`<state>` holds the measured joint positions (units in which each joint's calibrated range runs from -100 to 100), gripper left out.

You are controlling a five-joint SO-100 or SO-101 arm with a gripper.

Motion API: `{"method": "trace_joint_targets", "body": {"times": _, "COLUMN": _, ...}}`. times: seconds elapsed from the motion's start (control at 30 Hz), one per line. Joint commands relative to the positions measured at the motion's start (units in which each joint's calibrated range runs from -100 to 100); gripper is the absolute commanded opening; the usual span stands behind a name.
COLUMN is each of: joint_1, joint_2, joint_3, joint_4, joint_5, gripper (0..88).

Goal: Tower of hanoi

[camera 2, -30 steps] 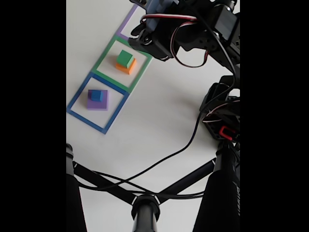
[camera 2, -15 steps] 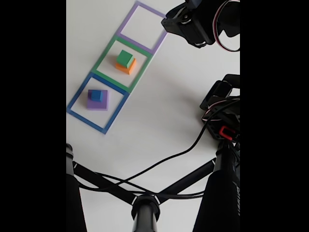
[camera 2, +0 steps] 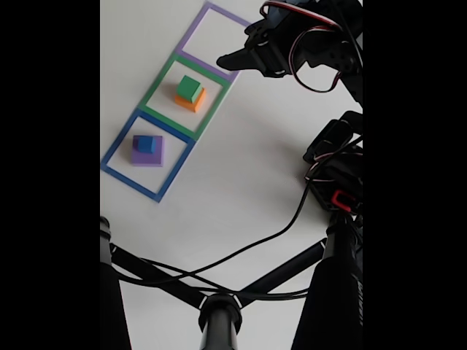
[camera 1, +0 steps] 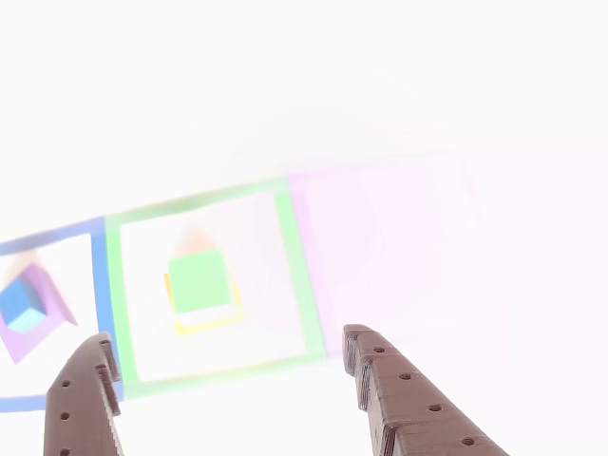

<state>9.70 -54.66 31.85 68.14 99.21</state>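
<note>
In the fixed view a green block (camera 2: 190, 88) sits on a wider orange-yellow block (camera 2: 193, 101) inside the green tape square (camera 2: 157, 83). A small blue cube (camera 2: 146, 143) rests on a purple block (camera 2: 149, 155) inside the blue tape square (camera 2: 120, 140). My gripper (camera 2: 233, 60) hangs over the right corner of the purple tape square (camera 2: 194, 29), which holds no block. The other view is washed out: the brown fingers (camera 1: 399, 399) stand wide apart, the gripper (camera 1: 226, 337) open and holding nothing. Beyond them are the green block (camera 1: 199, 280) on the yellow one (camera 1: 204, 318), and the blue cube (camera 1: 19, 304) on purple at the left edge.
The arm's base (camera 2: 336, 175) with its wires stands at the right of the fixed view. Black stand legs (camera 2: 219, 306) and a black cable (camera 2: 248, 244) cross the lower table. White tabletop lies between the tape squares and the base.
The arm first drew back up and to the right, away from the green square's corner. It has since swung left again, lower, over the purple square's right corner. The blocks have not moved.
</note>
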Motion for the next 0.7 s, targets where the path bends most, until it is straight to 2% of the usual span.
{"method": "trace_joint_targets", "body": {"times": 0.0, "joint_1": -0.2, "joint_2": -3.3, "joint_3": 12.0, "joint_4": -14.9, "joint_5": 0.8, "gripper": 33.6}}
{"method": "trace_joint_targets", "body": {"times": 0.33, "joint_1": -1.1, "joint_2": -4.0, "joint_3": 40.9, "joint_4": -53.4, "joint_5": 0.8, "gripper": 37.2}}
{"method": "trace_joint_targets", "body": {"times": 0.67, "joint_1": -1.7, "joint_2": 4.8, "joint_3": 53.8, "joint_4": -78.8, "joint_5": 0.8, "gripper": 38.4}}
